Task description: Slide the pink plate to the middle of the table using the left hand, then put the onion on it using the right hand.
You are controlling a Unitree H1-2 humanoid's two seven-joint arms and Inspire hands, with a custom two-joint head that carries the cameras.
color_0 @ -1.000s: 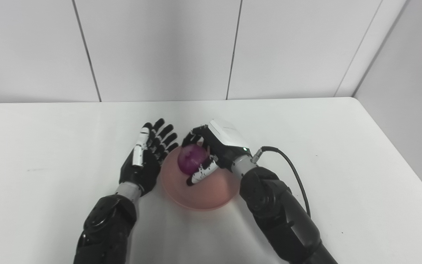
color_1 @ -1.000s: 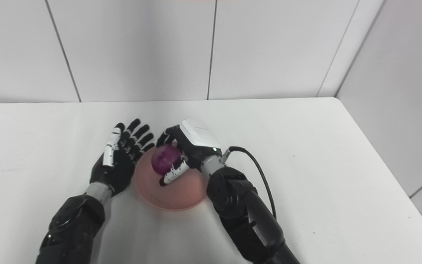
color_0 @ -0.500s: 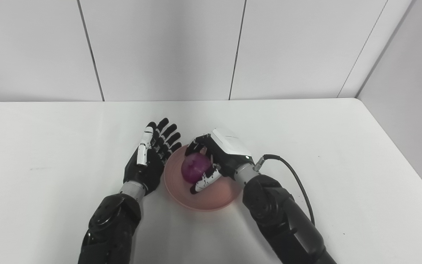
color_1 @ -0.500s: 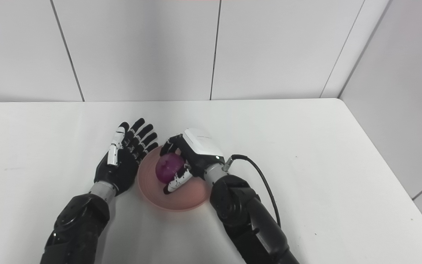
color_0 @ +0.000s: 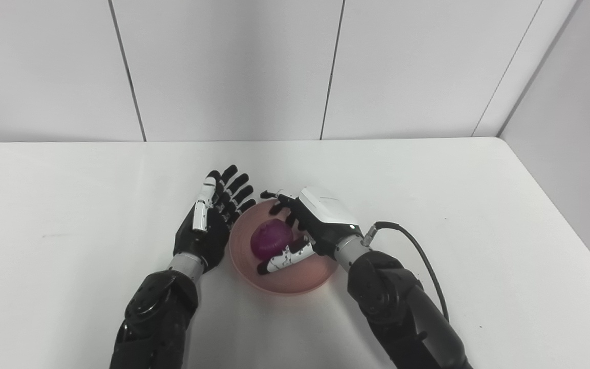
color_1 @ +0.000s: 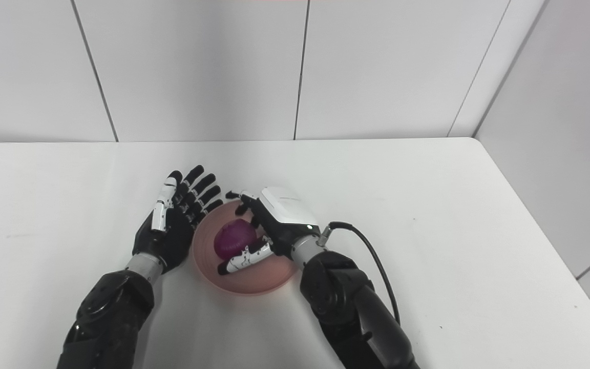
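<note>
A white tabletop (color_0: 479, 215) is filling most of the view, and its far corners are looking round. A small dark mark (color_0: 49, 236) is sitting on its left side. White wall panels (color_0: 223, 66) with thin dark lines between them are standing behind it.

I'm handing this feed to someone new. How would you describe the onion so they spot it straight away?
Start at the white table and find the pink plate near its middle, between the two black robot hands. The onion sits on that plate, beside the right hand, whose fingers are spread. It is the only round, purple thing there.
</note>
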